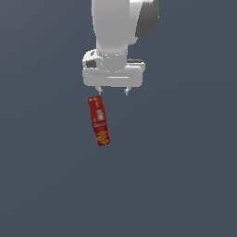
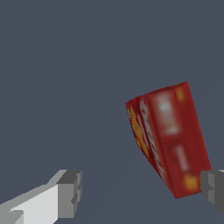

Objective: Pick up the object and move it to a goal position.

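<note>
The object, a slim long red box, lies on the dark grey surface with its yellow-orange markings at the end away from the arm and a pale label band mid-length. My gripper is open and empty, and holds nothing. In the exterior view the box's near end sits just below the fingertip on that view's left. In the wrist view the red box lies close to one finger, while the other finger is far from it. The gripper's middle is off to one side of the box.
A plain dark grey surface lies all around the box. The white arm and its wrist rise above the gripper at the top of the exterior view. No goal marker shows.
</note>
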